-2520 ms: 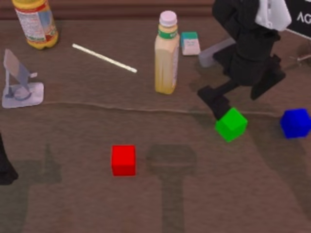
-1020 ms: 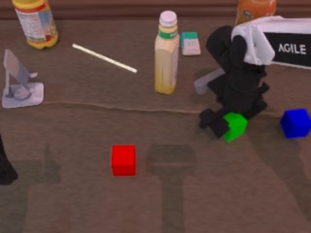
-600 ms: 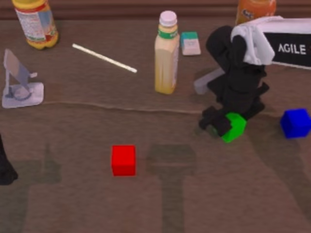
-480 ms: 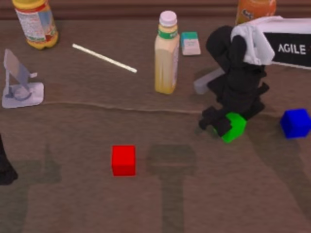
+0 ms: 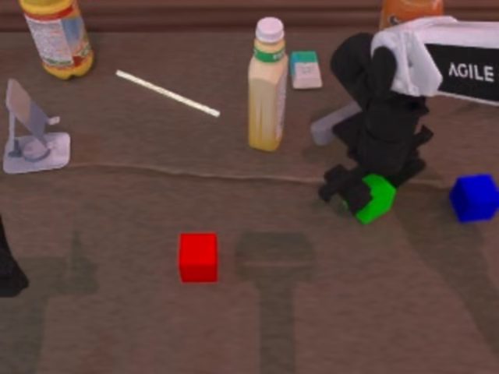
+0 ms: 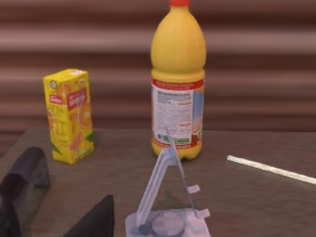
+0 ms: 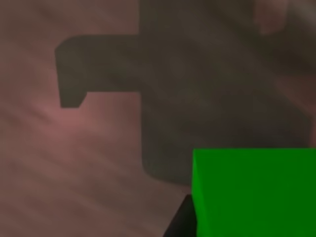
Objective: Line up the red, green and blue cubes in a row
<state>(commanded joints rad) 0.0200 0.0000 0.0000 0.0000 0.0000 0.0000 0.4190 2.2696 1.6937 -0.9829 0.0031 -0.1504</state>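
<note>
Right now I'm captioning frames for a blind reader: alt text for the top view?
The right gripper is shut on the green cube at the table's right, with the blue cube beside it and the red cube apart at centre-left.

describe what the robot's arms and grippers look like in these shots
The right arm has a white shell with a black panel lettered "AGILE" in white, running into a bulky matte black wrist and the black, blocky right gripper. Of the left arm only a black piece shows at the top view's left edge; the left wrist view shows dark, rounded parts of the left gripper. No cables visible.
</note>
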